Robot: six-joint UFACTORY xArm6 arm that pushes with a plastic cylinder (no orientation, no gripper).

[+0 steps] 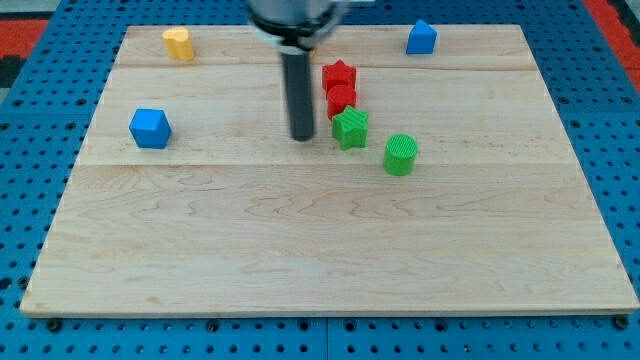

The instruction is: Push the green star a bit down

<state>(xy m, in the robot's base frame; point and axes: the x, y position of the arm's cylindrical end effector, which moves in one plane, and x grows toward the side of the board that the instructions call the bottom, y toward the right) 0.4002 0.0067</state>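
Observation:
The green star point(350, 128) lies a little above the middle of the wooden board point(320, 250). My tip point(302, 137) rests on the board just to the star's left, a small gap apart. A red star point(339, 74) and a red block point(341, 99) stand in a column directly above the green star, the red block touching it. A green cylinder point(401, 154) sits down and to the right of the green star.
A blue cube point(150, 128) sits at the view's left. A yellow heart-like block point(178, 43) is at the top left and a blue pointed block point(421, 38) at the top right. Blue pegboard surrounds the board.

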